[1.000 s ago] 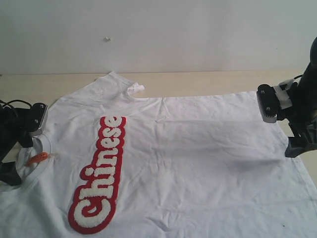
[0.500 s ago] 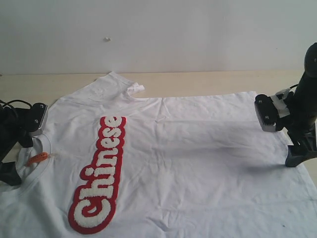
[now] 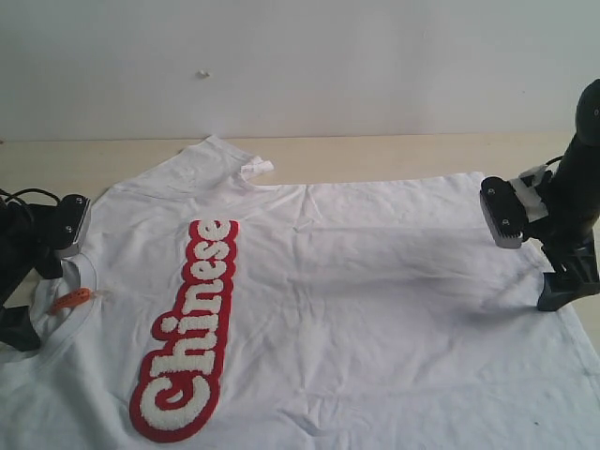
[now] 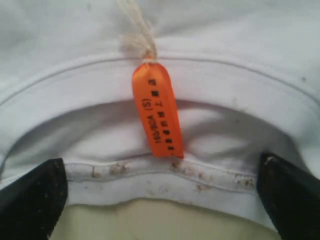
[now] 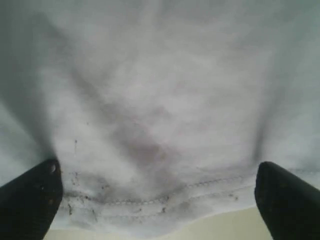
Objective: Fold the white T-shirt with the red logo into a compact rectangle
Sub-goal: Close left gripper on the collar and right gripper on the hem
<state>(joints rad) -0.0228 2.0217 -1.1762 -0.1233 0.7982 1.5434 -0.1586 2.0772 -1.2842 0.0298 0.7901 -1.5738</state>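
The white T-shirt (image 3: 356, 309) lies flat on the tabletop (image 3: 375, 155). At 9 o'clock the left end effector (image 4: 160, 210) and at 3 o'clock the right end effector (image 5: 157, 212) are wide open, holding nothing.

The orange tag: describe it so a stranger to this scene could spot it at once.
Find the white T-shirt spread flat, then its ribbed neckline at the exterior view's left edge. The orange tag lies there on pale string, the only orange thing, smaller than the red lettering.
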